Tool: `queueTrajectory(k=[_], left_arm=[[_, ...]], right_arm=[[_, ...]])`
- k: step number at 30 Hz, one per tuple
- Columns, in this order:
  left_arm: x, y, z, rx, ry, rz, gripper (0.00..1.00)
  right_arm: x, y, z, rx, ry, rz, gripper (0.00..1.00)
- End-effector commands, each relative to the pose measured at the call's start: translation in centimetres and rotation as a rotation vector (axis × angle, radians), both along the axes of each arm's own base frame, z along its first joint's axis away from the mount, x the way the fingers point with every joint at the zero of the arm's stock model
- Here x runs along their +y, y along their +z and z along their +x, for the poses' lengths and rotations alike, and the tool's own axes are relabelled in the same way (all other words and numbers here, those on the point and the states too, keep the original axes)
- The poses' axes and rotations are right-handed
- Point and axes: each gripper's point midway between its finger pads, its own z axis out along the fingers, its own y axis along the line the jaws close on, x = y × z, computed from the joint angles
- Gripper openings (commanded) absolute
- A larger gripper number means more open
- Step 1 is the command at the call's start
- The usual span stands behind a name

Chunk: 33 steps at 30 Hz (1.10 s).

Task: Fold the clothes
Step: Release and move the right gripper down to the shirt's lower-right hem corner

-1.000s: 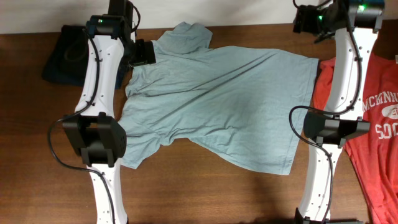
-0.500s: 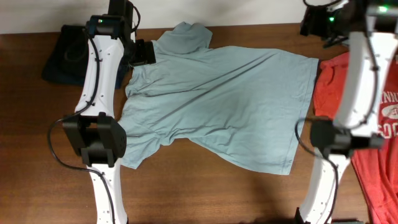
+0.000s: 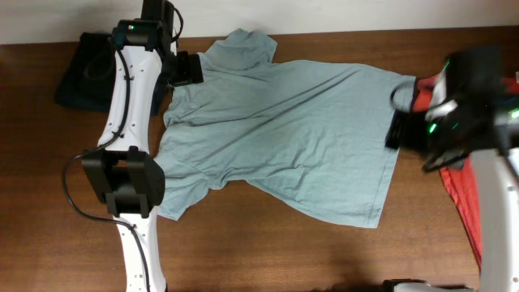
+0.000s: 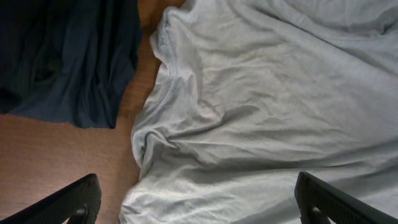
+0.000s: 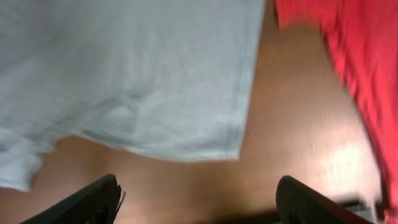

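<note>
A pale grey-teal T-shirt (image 3: pixel 284 138) lies spread and wrinkled across the middle of the table. My left gripper (image 3: pixel 188 69) hovers over its upper left part. In the left wrist view it (image 4: pixel 199 208) is open above rumpled cloth (image 4: pixel 261 112), holding nothing. My right gripper (image 3: pixel 403 130), blurred by motion, is at the shirt's right edge. Seen from the right wrist, it (image 5: pixel 199 205) stands open over bare wood just past the shirt's hem (image 5: pixel 137 74). A red T-shirt (image 3: pixel 462 195) lies at the far right, partly hidden by the right arm.
A dark navy garment (image 3: pixel 81 77) lies bunched at the back left corner, next to the grey shirt's edge (image 4: pixel 62 56). The red cloth (image 5: pixel 348 56) sits close to the grey hem, with a strip of brown table (image 5: pixel 273 124) between them.
The right arm has swung from the back right corner forward to the grey shirt's right edge and now covers part of the red shirt. The left arm has not moved.
</note>
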Motion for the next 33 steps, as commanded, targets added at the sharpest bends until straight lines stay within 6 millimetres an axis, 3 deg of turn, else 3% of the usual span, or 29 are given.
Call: queueTrajectory(k=[1,7,8,14,21,26,33], left_arm=[[-0.1,0.6,-0.1,-0.010,-0.006,0.000,0.99],[-0.1,0.6,-0.1,-0.010,-0.006,0.000,0.99],[-0.1,0.6,-0.1,-0.010,-0.006,-0.001,0.99],[-0.1,0.6,-0.1,-0.010,-0.006,0.000,0.99],[-0.1,0.6,-0.1,-0.010,-0.006,0.000,0.99],[-0.1,0.6,-0.1,-0.010,-0.006,0.000,0.99],[-0.1,0.6,-0.1,-0.010,-0.006,-0.001,0.99]], right_arm=[[-0.2,-4.7,-3.3,0.101,-0.115,0.009,0.84],[1.0,-13.0,-6.4,0.262,-0.220,0.082,0.84],[1.0,-14.3,-6.7,0.273,-0.235,0.087,0.80],[1.0,-19.0,-6.9,0.257,-0.310,0.098,0.70],[1.0,-22.6,-6.9,0.216,-0.338,0.107,0.62],[0.4,-23.5,-5.9,0.178,-0.350,0.079,0.54],[0.3,-24.5,-6.7,0.237,-0.357,0.064,0.56]])
